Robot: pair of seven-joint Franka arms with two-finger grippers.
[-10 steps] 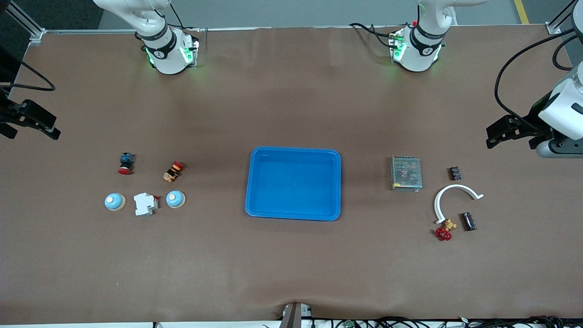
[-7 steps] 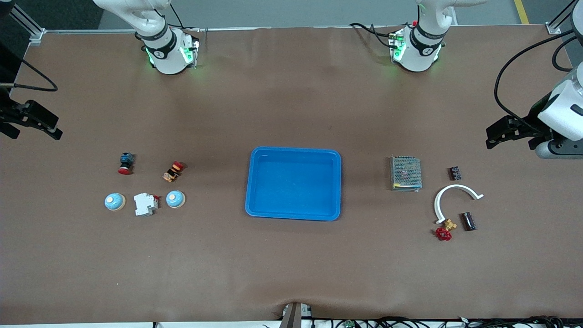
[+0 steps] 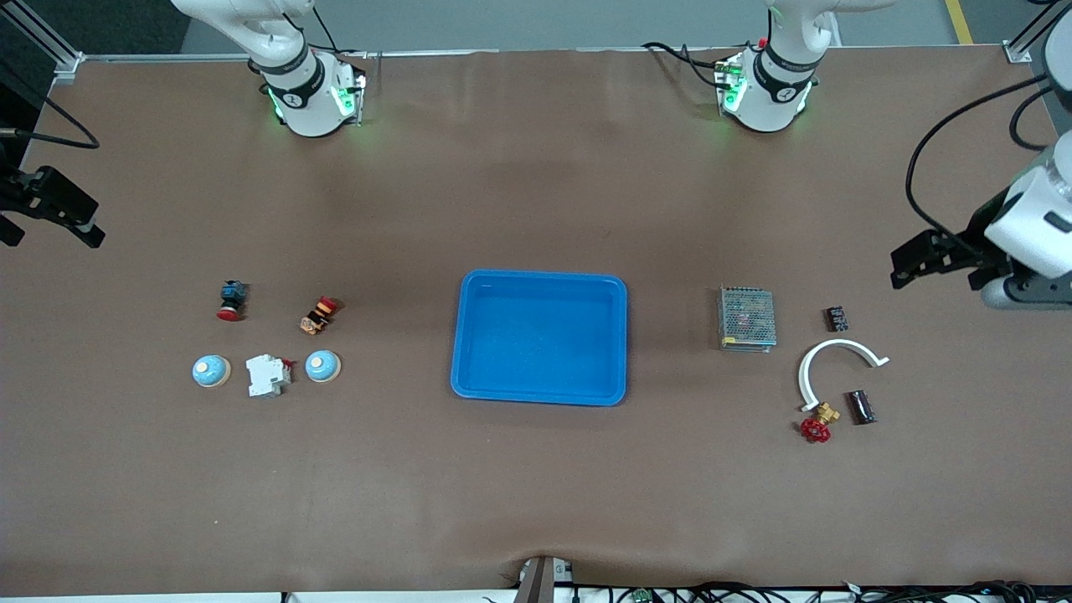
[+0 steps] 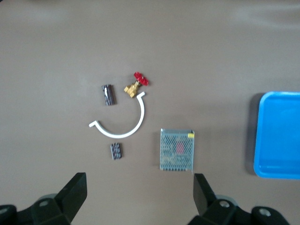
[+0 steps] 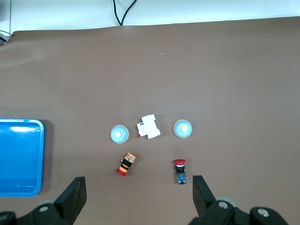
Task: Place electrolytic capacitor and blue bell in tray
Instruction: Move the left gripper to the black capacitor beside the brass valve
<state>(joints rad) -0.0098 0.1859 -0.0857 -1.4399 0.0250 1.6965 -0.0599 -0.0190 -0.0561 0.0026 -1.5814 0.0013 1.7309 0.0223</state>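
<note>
Shallow bright-blue rectangular plastic tray is sitting empty mid-frame on brown table. Toward the right arm's end: two round light-blue bells are flanking a white plastic breaker block. Higher in frame, a red-capped dark-blue push button and a red-capped orange-black switch are lying. Toward the left arm's end: silver mesh-covered box, small black chip, white curved plastic arc, black cylindrical electrolytic capacitor, and a brass valve with red handwheel touching the arc's lower tip. Left gripper and right gripper are hanging at opposite frame edges.
</note>
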